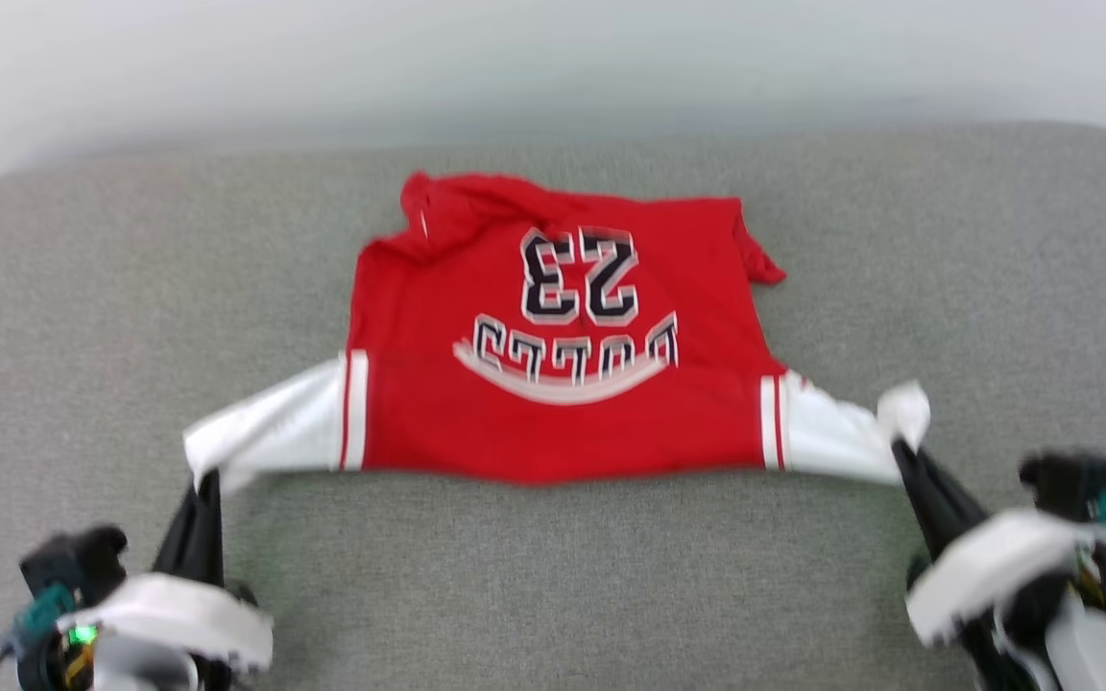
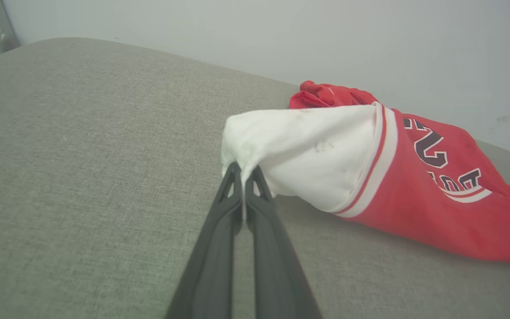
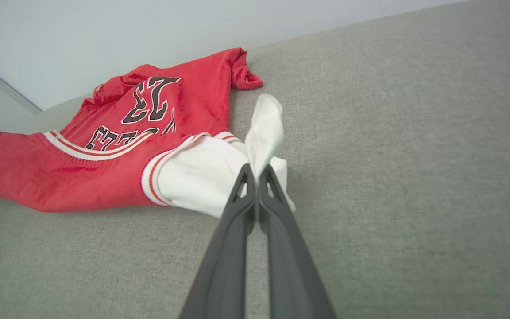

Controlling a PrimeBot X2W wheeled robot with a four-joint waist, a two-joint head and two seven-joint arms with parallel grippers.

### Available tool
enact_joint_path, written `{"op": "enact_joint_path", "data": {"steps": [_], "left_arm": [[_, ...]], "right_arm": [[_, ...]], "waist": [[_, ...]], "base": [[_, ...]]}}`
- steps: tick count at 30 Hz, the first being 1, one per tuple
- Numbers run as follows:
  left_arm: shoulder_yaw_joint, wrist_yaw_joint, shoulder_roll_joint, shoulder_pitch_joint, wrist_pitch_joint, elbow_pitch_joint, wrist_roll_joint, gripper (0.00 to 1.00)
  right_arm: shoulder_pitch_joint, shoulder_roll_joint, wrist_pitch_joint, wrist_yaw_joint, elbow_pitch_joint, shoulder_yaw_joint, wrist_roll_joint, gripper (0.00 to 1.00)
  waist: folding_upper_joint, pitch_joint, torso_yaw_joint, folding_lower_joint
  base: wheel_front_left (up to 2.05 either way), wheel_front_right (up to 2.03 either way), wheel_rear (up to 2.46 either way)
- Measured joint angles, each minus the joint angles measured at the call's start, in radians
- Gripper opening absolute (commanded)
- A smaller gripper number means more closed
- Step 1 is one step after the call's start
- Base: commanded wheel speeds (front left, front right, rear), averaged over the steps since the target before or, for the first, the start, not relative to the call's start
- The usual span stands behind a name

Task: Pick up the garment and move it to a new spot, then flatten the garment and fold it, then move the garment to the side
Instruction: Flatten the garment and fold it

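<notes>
At the jersey (image 1: 553, 422) ends, left fingers (image 2: 217, 248) and right fingers (image 3: 230, 248) squeeze tight on white sleeves (image 1: 275, 422). A hard tug could slip one free.

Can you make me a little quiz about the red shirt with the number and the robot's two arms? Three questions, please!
1. True or false: the left jaws are shut on one white sleeve of the red shirt, and the right jaws are shut on the other sleeve.
2. Which number is on the shirt? A) 23 B) 7 C) 10
3. Fill in the gap: the shirt lies on a ___ cushion.
Key: 1 true; 2 A; 3 grey.
</notes>
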Motion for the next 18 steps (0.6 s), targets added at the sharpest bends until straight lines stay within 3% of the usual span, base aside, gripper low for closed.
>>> {"op": "enact_joint_path", "data": {"steps": [12,13,14,15,18], "left_arm": [[0.002,0.095,0.015,0.263,0.090,-0.188,0.001,0.00],[0.005,0.102,0.015,0.274,0.090,-0.203,0.001,0.00],[0.005,0.108,0.016,0.283,0.090,-0.215,0.001,0.00],[0.005,0.110,0.016,0.290,0.090,-0.227,0.003,0.00],[-0.012,0.114,0.007,0.294,0.088,-0.268,0.016,0.00]], "right_arm": [[0.450,0.080,0.160,0.000,-0.244,-0.180,-0.126,0.00],[0.469,0.084,0.173,0.000,-0.258,-0.197,-0.147,0.20],[0.482,0.091,0.190,0.000,-0.271,-0.210,-0.161,0.46],[0.491,0.100,0.207,0.000,-0.284,-0.220,-0.164,1.00],[0.488,0.119,0.223,0.000,-0.333,-0.250,-0.168,1.00]], "waist": [[0.0000,-0.087,0.030,0.0000],[0.0000,-0.089,0.033,0.0000],[0.0000,-0.090,0.036,0.0001],[0.0000,-0.090,0.039,0.0001],[0.0000,-0.087,0.053,0.0001]], "base": [[0.00,0.00,0.00],[0.00,0.00,0.00],[0.00,0.00,0.00],[0.00,0.00,0.00],[0.00,0.00,0.00]]}}
